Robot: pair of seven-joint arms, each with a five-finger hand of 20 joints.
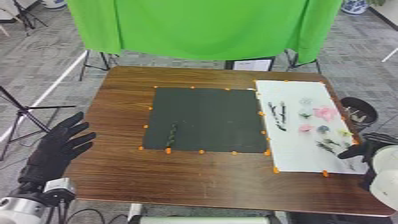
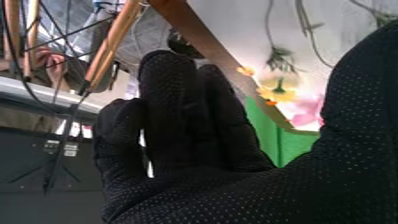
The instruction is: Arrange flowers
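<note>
On the black mat (image 1: 213, 120) lies one dark green stem (image 1: 171, 135), near the mat's front left. The white sheet (image 1: 289, 155) to its right carries a large pink flower (image 1: 326, 113), a smaller pink one (image 1: 306, 128), a pale flower (image 1: 306, 101), dark stems (image 1: 278, 116) and leafy sprigs. My left hand (image 1: 60, 149) is open off the table's left edge. At the sheet's right front edge is my right hand (image 1: 359, 149). In the right wrist view my right hand (image 2: 204, 190) has relaxed fingers and holds nothing; past it are a yellow flower (image 2: 277, 94) and a pink flower (image 2: 308, 111).
A dark round container (image 1: 359, 111) stands beyond the table's right edge. Orange markers line the mat and sheet. A green cloth (image 1: 204, 30) hangs behind the wooden table (image 1: 178, 172), and a tripod (image 1: 28, 112) stands on the left.
</note>
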